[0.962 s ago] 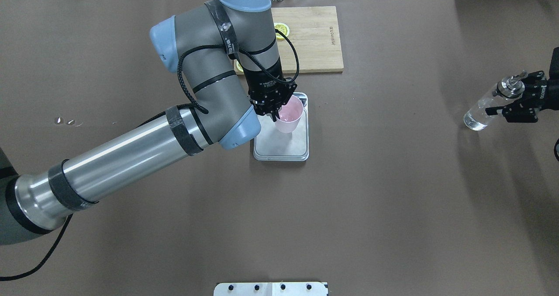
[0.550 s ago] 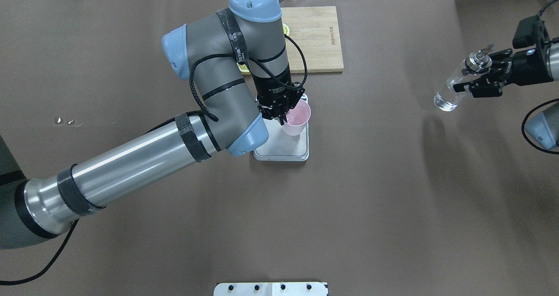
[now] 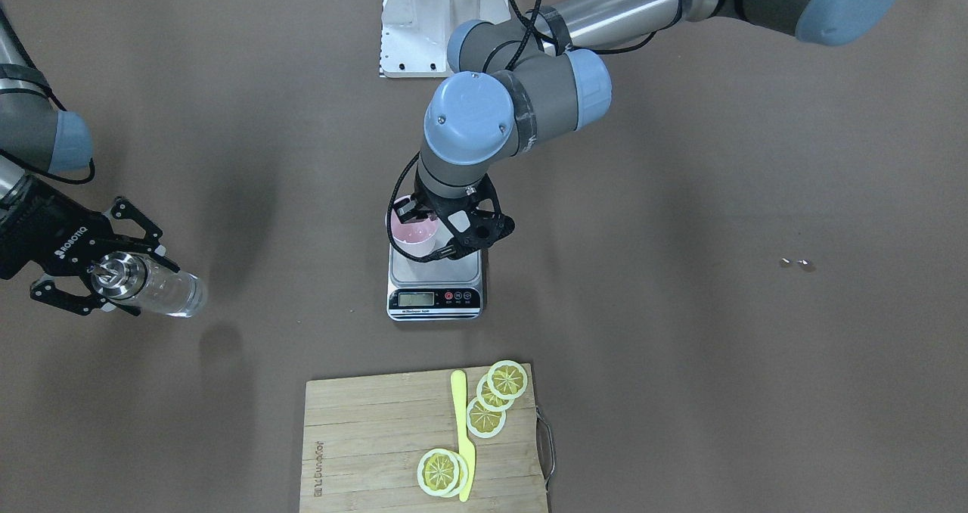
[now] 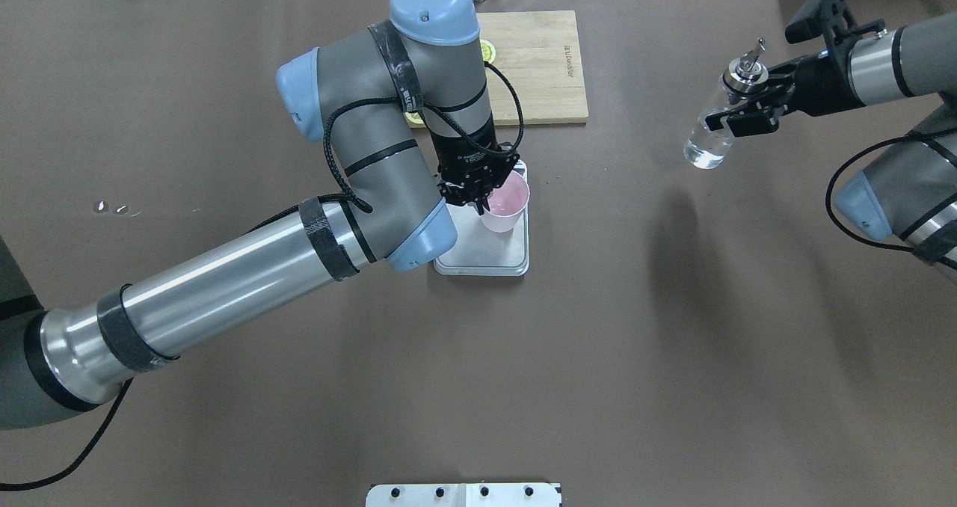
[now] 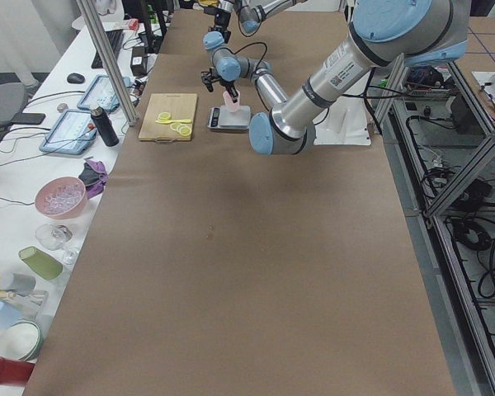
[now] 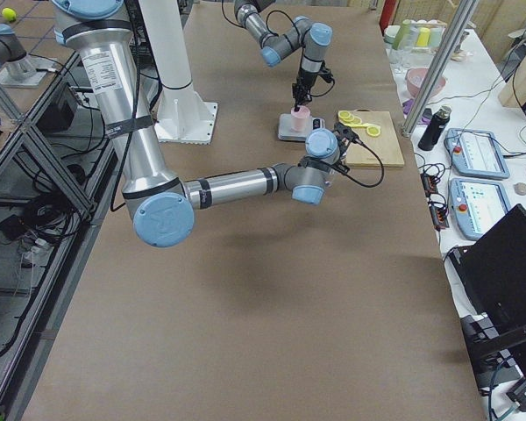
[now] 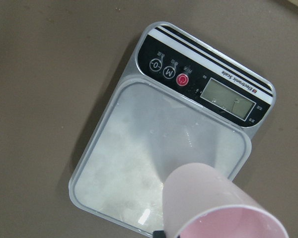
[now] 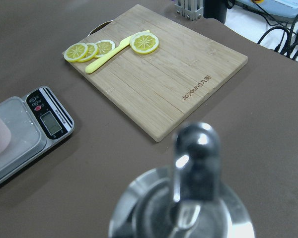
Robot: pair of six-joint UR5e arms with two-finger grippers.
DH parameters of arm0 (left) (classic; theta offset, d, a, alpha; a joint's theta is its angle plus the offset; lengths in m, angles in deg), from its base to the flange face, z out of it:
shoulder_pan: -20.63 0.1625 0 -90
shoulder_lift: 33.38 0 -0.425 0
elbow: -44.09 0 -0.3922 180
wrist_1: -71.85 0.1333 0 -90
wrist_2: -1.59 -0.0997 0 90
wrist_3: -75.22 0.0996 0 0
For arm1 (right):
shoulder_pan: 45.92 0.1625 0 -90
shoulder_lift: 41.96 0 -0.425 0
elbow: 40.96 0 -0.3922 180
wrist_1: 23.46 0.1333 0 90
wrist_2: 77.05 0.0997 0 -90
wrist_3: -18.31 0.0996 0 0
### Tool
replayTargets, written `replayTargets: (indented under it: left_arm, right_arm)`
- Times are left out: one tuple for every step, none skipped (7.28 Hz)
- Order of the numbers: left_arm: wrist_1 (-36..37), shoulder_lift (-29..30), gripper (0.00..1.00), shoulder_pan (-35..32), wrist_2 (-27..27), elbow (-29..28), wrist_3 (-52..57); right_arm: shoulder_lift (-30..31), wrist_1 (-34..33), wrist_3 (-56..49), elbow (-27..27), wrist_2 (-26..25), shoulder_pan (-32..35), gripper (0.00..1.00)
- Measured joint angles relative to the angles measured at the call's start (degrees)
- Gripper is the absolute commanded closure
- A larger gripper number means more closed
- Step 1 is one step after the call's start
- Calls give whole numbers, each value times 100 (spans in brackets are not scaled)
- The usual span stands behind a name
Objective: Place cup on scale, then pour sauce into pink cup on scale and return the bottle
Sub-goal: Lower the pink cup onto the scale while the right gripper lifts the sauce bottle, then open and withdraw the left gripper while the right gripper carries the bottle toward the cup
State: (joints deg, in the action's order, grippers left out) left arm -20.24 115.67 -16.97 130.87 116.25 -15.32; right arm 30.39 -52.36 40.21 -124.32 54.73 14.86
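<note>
Pinching the cup [image 4: 505, 206] by its rim, the left gripper [image 4: 478, 199] is holding it over the scale [image 4: 490, 256], near the middle of the counter; whether it is resting there I cannot tell. The right gripper [image 4: 748, 111] is clamping the bottle [image 4: 706, 142] aloft near the far right corner, spout up, with the cup lying well to its left. One cup, one scale, one bottle.

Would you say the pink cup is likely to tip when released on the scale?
Probably light: the cup looks thin and empty. It tapers to a narrow base, so a nudge from the left gripper may tip it. The scale looks smooth, so it might slide.
</note>
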Motion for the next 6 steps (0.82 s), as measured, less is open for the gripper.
replayTargets:
  left_arm:
    - [-20, -11, 11, 1, -11, 1, 12]
    - [-43, -17, 3, 2, -15, 5, 28]
    - [-69, -21, 3, 3, -16, 7, 38]
    - [-82, -23, 4, 2, -16, 13, 45]
    - [-83, -27, 5, -10, -17, 36, 50]
    - [-78, -30, 5, -38, -10, 78, 55]
  right_arm:
    - [-81, -248, 13, -99, -133, -80, 35]
    - [-143, -424, 27, -184, -274, -189, 36]
    - [-185, -574, 36, -290, -426, -327, 35]
    - [-200, -764, 38, -460, -593, -493, 35]
    - [-201, -1022, 36, -705, -803, -689, 35]
    - [-193, -1373, 34, -1017, -1047, -887, 35]
